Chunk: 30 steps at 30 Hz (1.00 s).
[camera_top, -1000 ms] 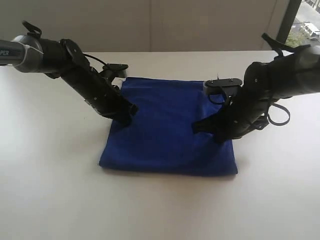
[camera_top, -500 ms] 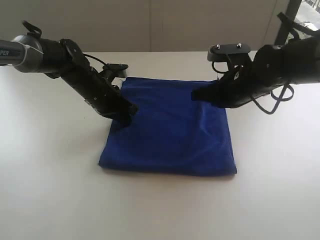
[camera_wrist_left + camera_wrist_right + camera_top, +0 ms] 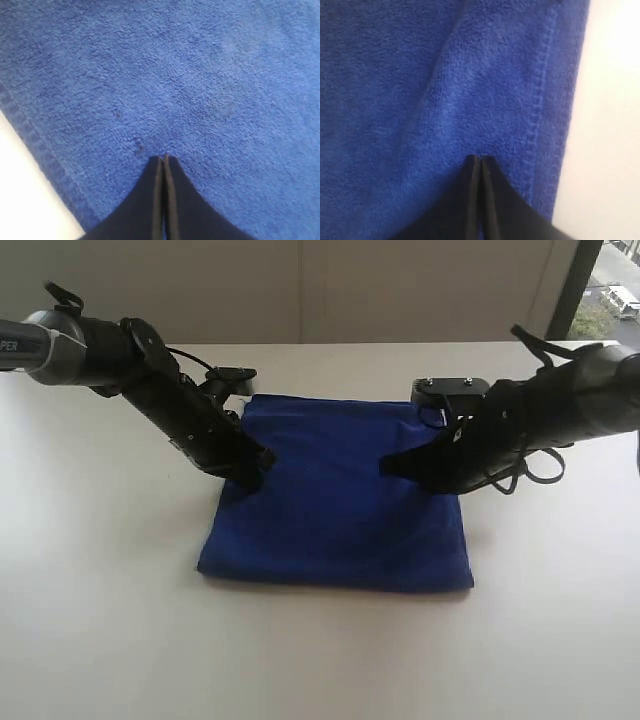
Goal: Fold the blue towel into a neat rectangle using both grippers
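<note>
**Towel Looks Almost Folded**

Closest to us is the bare white tabletop (image 3: 100, 640). On it, in the middle, lies the blue towel (image 3: 335, 525). Its near edge is thick and a bit rounded, so it looks like more than one layer. The towel makes a tidy shape with four sides, a little wider at the front than at the back.

A bit farther back come the two pincers. The left pincer (image 3: 255, 470) is clenched, squeezed to a thin line with most likely a pinch of the towel in it. Its tip pokes down on the towel, close to the left edge. The right pincer (image 3: 388, 464) is clenched too and grasps nothing. Its tip is over the towel, just inside the right edge with the stitches. I cannot tell if it touches the cloth. A soft ridge (image 3: 440, 85) runs through the cloth near it.

Behind them is the far edge of the towel, flat and fairly straight. Then comes more tabletop, and a pale wall (image 3: 300, 290).

I think the folding is mostly done. What is left looks small: smooth the ridge and lift both pincers away. Maybe one more fold is wanted, but I cannot tell.
</note>
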Motion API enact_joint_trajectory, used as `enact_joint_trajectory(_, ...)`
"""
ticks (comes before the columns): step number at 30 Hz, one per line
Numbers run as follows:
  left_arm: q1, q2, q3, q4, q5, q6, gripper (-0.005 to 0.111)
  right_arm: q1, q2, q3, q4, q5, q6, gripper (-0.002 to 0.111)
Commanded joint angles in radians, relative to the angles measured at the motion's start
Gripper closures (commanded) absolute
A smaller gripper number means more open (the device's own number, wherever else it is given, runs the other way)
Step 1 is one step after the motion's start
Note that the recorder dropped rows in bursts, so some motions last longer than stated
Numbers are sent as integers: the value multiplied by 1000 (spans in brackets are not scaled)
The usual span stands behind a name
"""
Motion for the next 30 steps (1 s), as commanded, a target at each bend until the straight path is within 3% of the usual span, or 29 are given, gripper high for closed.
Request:
enact_joint_trajectory(1, -5, 7, 17, 15, 2, 5, 107, -40, 0, 0, -13, 49, 17, 108)
enact_joint_trajectory(15, -5, 7, 17, 15, 0, 5, 107, -56, -53, 0, -10, 9, 25, 108)
enact_joint_trajectory(21, -5, 7, 17, 15, 0, 5, 107, -56, -120, -3, -10, -139, 26, 108)
enact_joint_trajectory(30, -5, 7, 17, 7, 2, 5, 107, -56, 40, -102, -3, -159, 26, 108)
